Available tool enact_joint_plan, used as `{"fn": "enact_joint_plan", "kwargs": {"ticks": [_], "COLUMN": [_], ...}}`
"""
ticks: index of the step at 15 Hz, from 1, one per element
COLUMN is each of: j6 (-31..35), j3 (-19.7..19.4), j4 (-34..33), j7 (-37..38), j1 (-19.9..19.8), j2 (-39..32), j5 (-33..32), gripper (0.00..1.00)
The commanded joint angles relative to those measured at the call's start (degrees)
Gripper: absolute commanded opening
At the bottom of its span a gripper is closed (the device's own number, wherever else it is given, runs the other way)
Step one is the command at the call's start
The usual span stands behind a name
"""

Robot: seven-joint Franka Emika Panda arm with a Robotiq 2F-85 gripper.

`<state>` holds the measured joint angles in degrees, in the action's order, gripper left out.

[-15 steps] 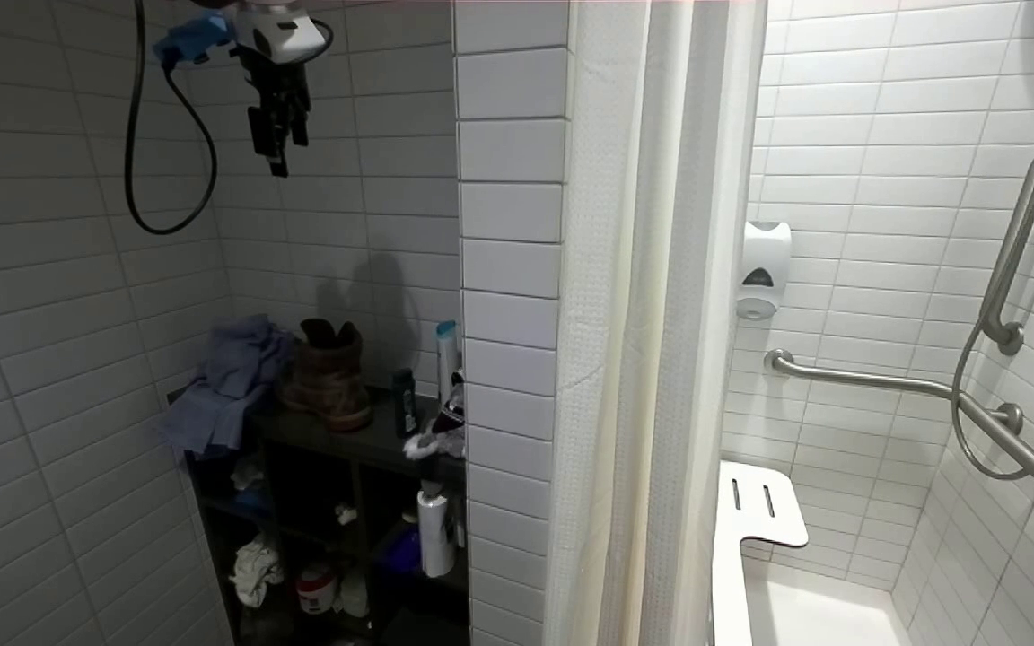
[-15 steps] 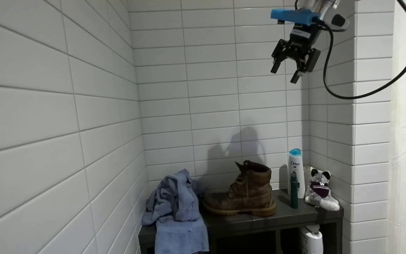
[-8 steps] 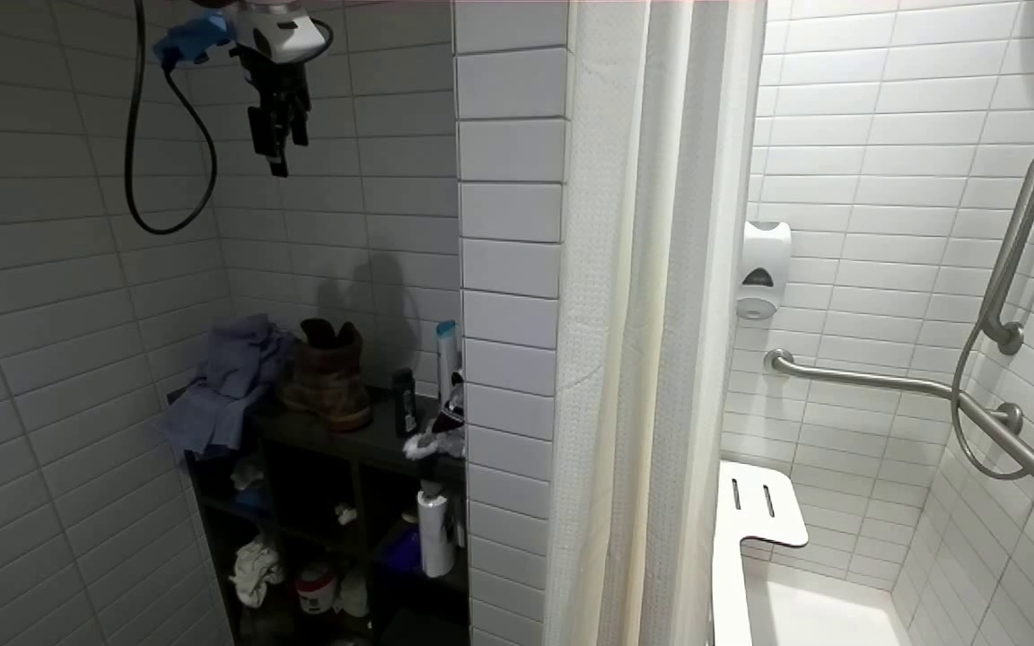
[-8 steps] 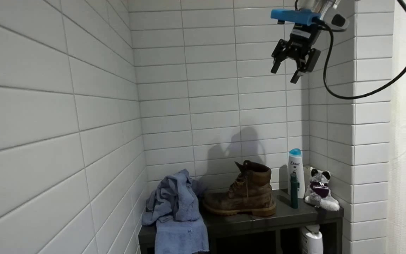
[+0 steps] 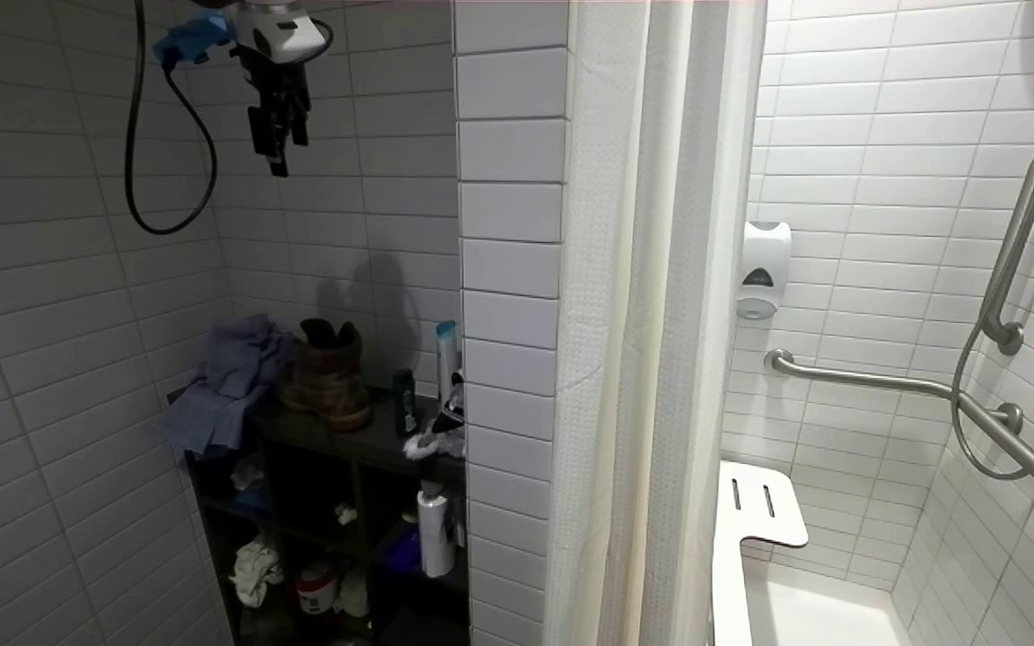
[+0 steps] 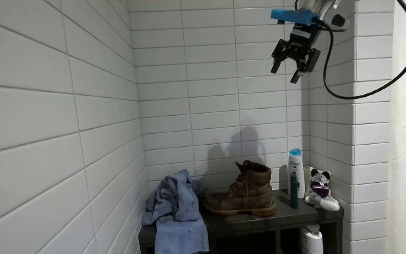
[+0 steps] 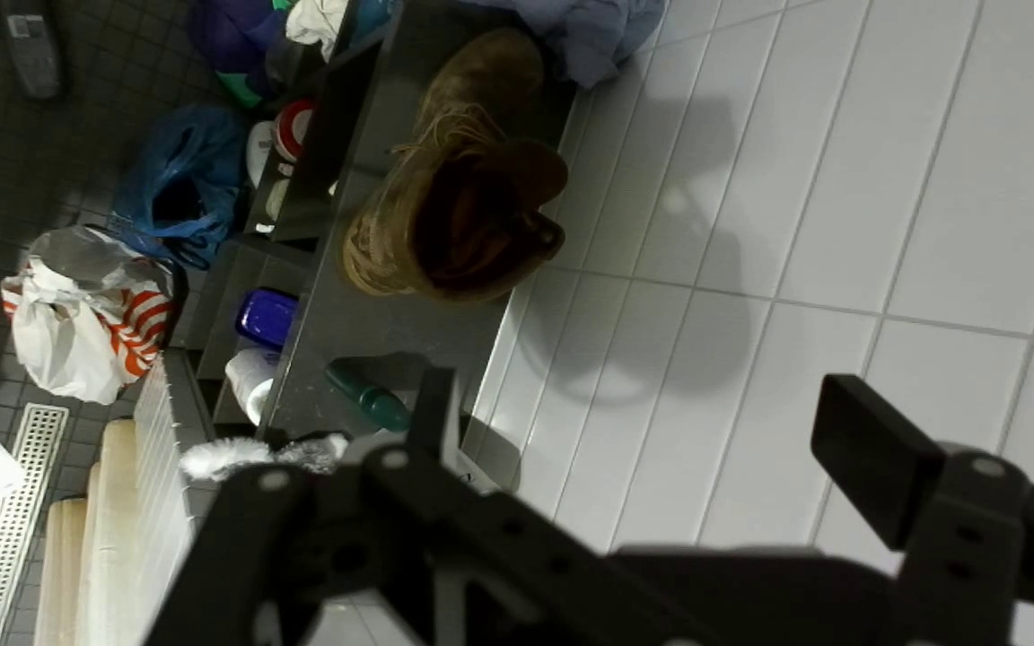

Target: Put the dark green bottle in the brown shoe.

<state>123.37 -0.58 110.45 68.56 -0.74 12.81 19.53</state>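
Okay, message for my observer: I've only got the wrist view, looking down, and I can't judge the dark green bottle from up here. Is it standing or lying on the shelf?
Observer: Standing. In an exterior view the dark green bottle is upright on the shelf.
Operator: Good. My gripper covers most of what's next to it. What's there?
Observer: A taller, blue-capped white bottle stands close behind it in that same view.
Operator: And the white fluff I can see near it?
Observer: It belongs to a black-eared plush toy; your view leaves out its head.
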Motion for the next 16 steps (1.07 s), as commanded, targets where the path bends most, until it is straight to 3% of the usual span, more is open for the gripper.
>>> {"fn": "enact_joint_plan", "kwargs": {"ticks": [1,16], "j6": [-0.2,4.3], "j3": [0.4,-0.2], "j4": [-0.2,4.0], "j7": [-0.1,0.9], "j1": [-0.5,-1.8], "j2": [-0.1,-4.5], "j5": [0.1,-0.7], "gripper": [1.0,1.0]}}
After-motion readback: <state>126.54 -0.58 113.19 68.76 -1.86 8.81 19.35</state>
